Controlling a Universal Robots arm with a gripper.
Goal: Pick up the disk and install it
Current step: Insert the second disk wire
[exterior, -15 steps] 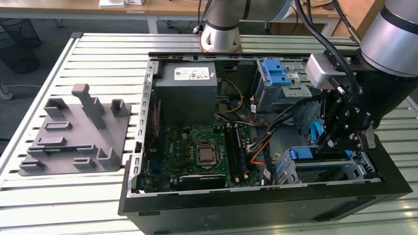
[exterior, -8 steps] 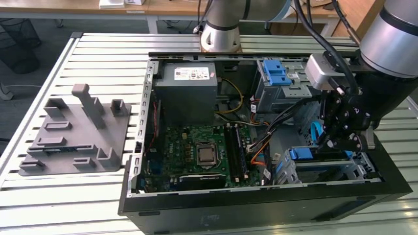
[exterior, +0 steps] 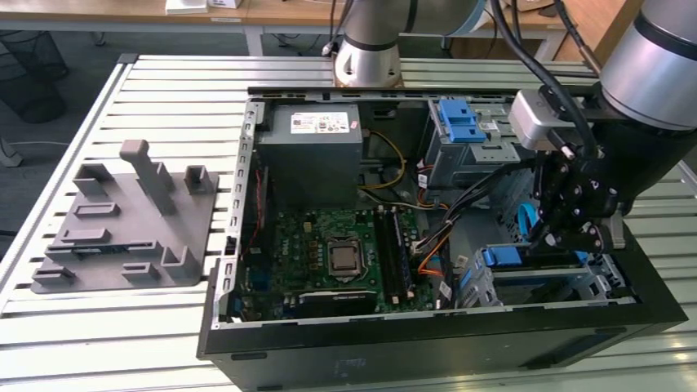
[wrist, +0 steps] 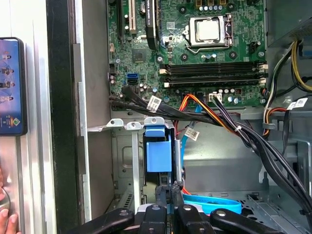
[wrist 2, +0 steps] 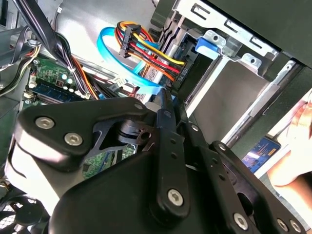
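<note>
Pincer [wrist: 169, 207] fingers pinched nearly together, apparently on disk [wrist: 159, 155] edge, over drive cage [exterior: 544, 282] at exterior view's right of open computer case [exterior: 234, 245]. You should judge disk rigid, fairly heavy, shock-sensitive; hold by blue side rails, not label face.

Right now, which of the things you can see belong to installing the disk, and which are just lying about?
Part of the job:
- the disk, its blue rail showing in the drive cage
- the gripper, right at the disk
- the computer case

Just lying about:
- the grey fixture block
- the phone beside the case
- the power supply box
</note>
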